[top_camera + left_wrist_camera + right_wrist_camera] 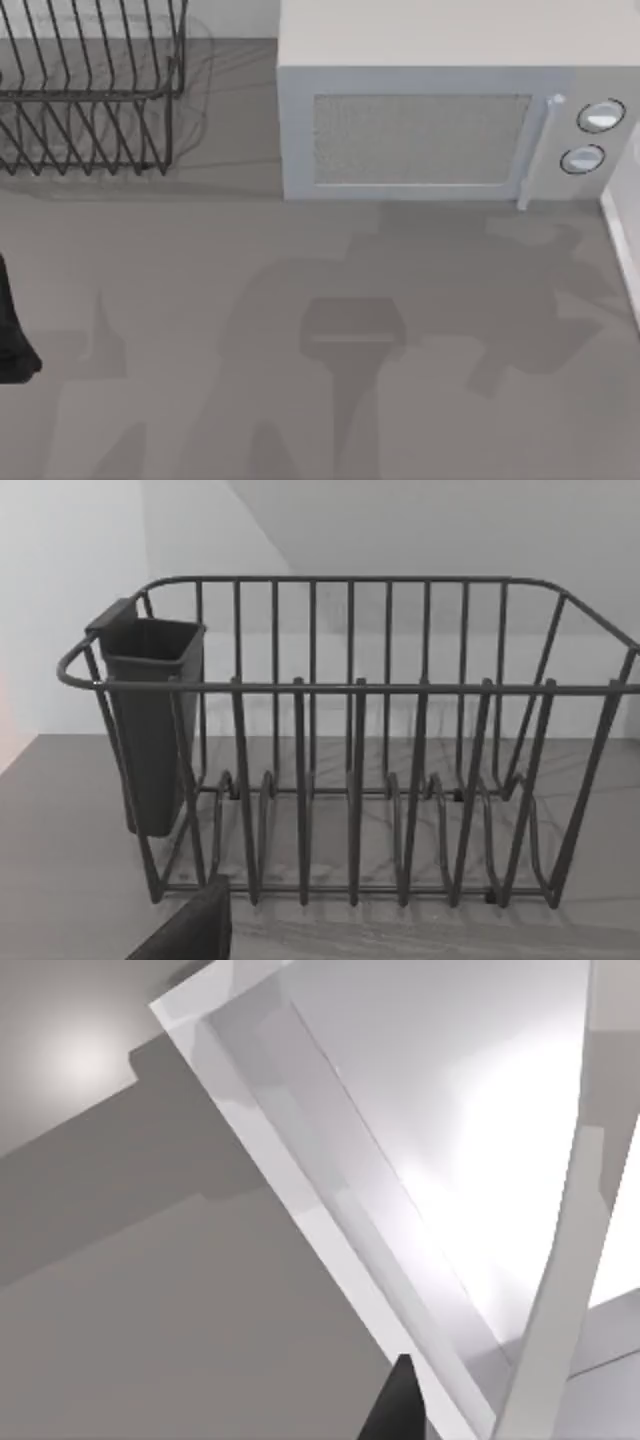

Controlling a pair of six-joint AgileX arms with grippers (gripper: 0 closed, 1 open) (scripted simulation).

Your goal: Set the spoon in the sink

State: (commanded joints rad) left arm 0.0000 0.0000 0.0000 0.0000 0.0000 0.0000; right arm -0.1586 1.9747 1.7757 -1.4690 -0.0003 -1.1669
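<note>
The spoon is a pale strip at the right of the right wrist view. At the top view's right edge runs a white rim (622, 240) that I take for the sink. The right wrist view looks close onto a pale, white-rimmed basin (300, 1210), with a dark fingertip (395, 1405) of my right gripper at the picture's edge. My left arm (12, 330) is a dark shape at the table's left edge. A dark fingertip (190, 930) of my left gripper points toward the wire rack.
A dark wire dish rack (90, 90) stands at the back left, with a dark utensil cup (150, 730) hung on its end. A large white microwave (430, 120) with two round silver knobs (590, 135) fills the back right. Arm shadows lie across the grey tabletop (200, 300).
</note>
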